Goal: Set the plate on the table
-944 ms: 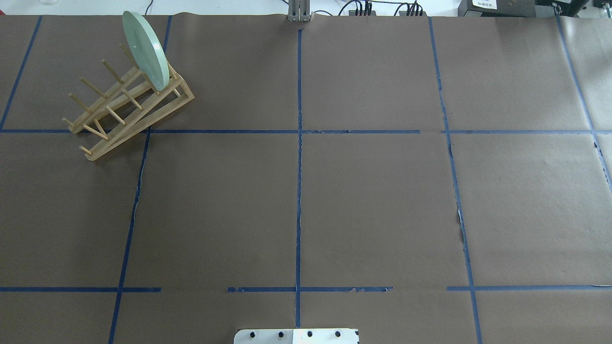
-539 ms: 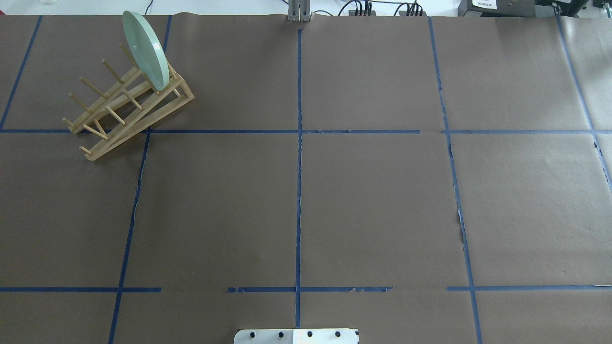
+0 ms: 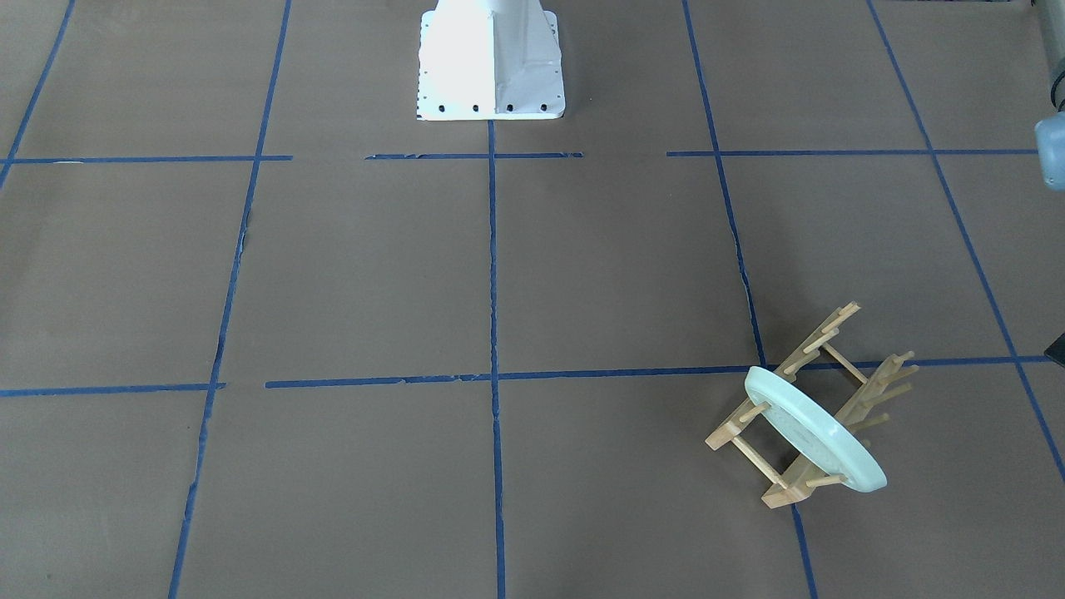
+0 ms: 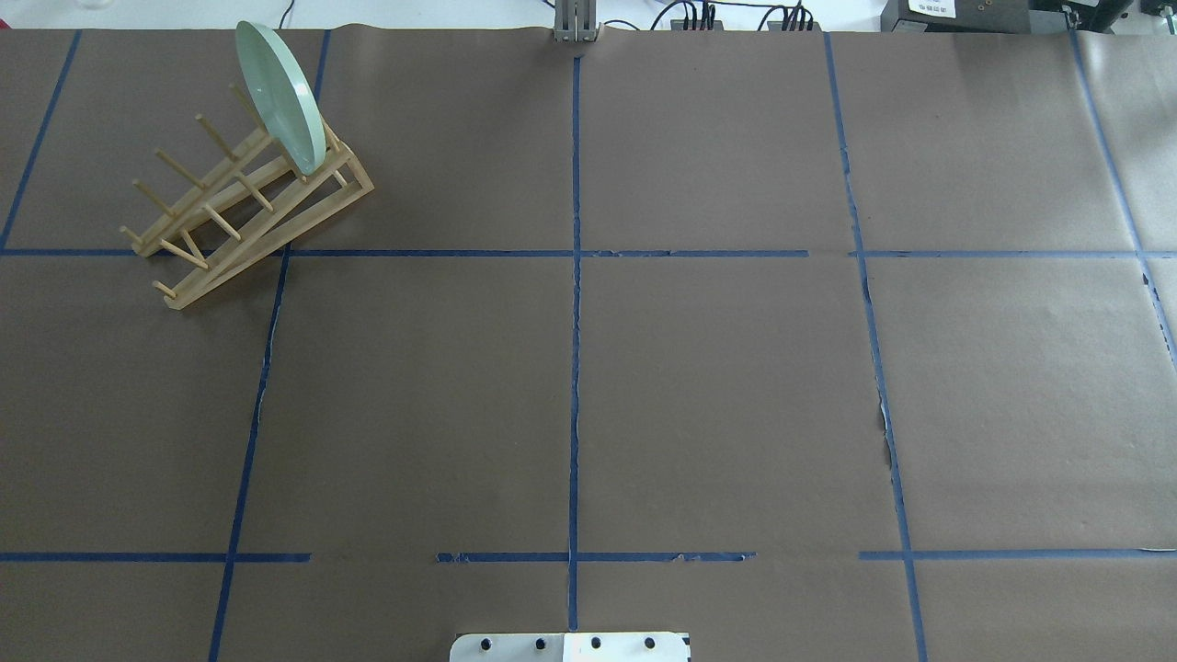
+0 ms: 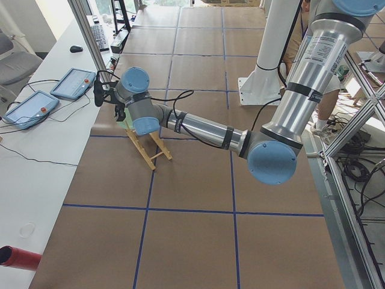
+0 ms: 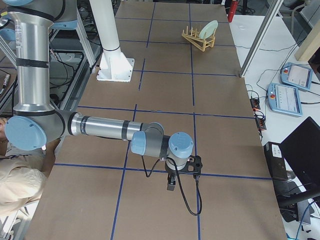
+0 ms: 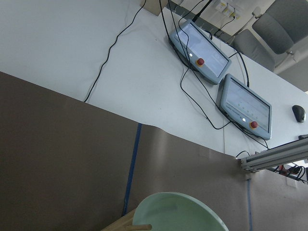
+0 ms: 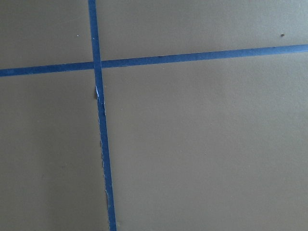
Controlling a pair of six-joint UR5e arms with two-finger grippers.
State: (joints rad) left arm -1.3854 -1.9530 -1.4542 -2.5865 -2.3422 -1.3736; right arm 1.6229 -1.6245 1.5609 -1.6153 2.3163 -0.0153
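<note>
The pale mint-green plate [image 4: 280, 97] stands on edge in the end slot of a wooden peg rack [image 4: 244, 216] at the far left of the brown-paper table [image 4: 717, 386]. The plate also shows in the front view [image 3: 815, 433], the right side view [image 6: 209, 30] and, at the bottom edge, the left wrist view [image 7: 178, 214]. My left gripper [image 5: 119, 111] hangs over the rack's plate end; I cannot tell whether it is open or shut. My right gripper [image 6: 171, 184] hangs low over bare table far from the rack; I cannot tell its state either. Neither wrist view shows fingers.
The robot's white metal base [image 4: 570, 646] stands at the table's near edge. Two teach pendants [image 7: 199, 50] with cables lie on the white bench beyond the table's far edge, close behind the rack. An aluminium post [image 4: 576, 20] stands at the far edge.
</note>
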